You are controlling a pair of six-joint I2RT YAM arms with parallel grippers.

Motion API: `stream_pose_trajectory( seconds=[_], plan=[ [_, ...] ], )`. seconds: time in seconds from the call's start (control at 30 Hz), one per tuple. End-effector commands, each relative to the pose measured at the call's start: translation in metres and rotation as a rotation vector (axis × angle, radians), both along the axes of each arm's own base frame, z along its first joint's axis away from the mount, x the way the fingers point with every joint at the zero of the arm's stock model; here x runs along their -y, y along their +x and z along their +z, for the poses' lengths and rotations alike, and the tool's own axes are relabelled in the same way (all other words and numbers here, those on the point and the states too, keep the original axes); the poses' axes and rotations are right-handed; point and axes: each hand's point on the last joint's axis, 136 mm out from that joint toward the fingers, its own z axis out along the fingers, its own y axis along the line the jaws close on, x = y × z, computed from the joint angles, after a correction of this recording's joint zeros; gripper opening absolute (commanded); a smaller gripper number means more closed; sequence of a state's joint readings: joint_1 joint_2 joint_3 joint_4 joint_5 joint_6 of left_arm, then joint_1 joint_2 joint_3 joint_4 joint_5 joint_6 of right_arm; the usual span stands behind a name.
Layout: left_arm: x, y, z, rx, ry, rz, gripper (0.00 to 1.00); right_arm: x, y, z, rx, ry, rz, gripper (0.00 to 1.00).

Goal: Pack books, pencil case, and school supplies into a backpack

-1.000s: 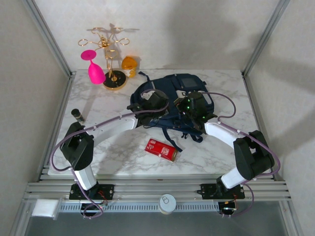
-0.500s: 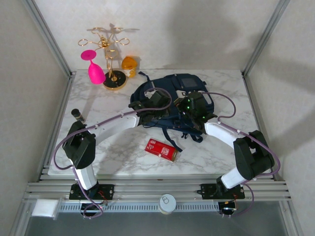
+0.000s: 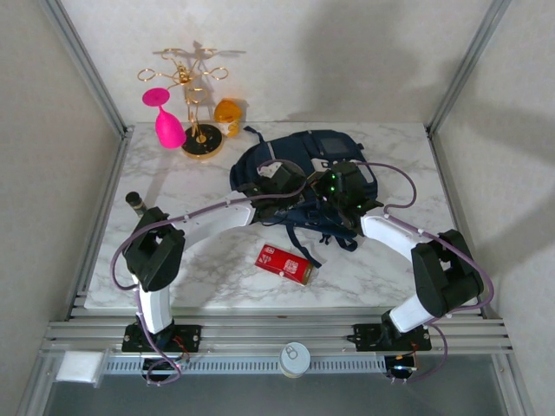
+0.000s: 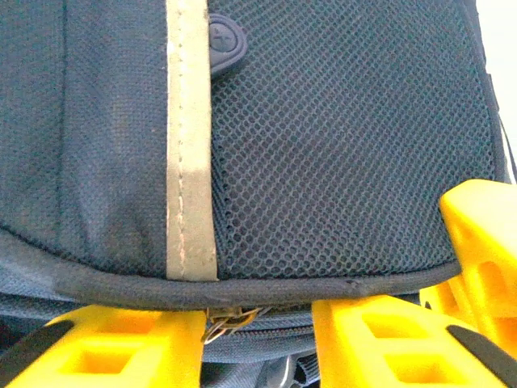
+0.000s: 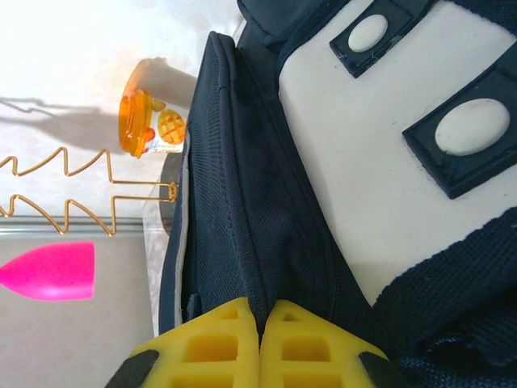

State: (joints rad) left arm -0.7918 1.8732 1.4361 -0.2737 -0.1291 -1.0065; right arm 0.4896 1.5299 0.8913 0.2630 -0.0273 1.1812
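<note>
Toward the far edge of the surface, centred, the backpack (image 3: 323, 149) lies with both arms reaching onto its near side. Left gripper (image 4: 257, 343): I read the jaws as apart, straddling the zipper pull (image 4: 224, 317) just under the piped pocket rim, below the pale stripe (image 4: 190, 162). Right gripper (image 5: 260, 343): jaws pressed together, pinching a fold of the navy fabric beside the white panel (image 5: 363, 210). Red box (image 3: 284, 263) sits closer to the near edge, apart from the backpack body and both grippers.
</note>
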Motion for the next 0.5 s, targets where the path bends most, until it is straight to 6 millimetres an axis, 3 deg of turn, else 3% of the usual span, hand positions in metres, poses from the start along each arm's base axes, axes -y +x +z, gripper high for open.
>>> stream_pose_trajectory(
  seconds=[0.0, 0.27, 0.4, 0.47],
  plan=[
    [0.002, 0.025, 0.017, 0.112, -0.096, 0.118, 0.32, -0.017, 0.003, 0.045, 0.13, 0.102, 0.047, 0.0],
    [0.005, 0.029, 0.027, 0.165, -0.128, 0.106, 0.11, -0.015, 0.003, 0.042, 0.126, 0.097, 0.045, 0.0],
    [0.003, 0.021, 0.032, 0.166, -0.11, 0.057, 0.0, -0.009, 0.004, 0.043, 0.127, 0.082, 0.037, 0.0],
    [0.0, 0.013, 0.03, 0.147, -0.091, 0.02, 0.0, -0.004, 0.005, 0.044, 0.126, 0.082, 0.037, 0.0]
  ],
)
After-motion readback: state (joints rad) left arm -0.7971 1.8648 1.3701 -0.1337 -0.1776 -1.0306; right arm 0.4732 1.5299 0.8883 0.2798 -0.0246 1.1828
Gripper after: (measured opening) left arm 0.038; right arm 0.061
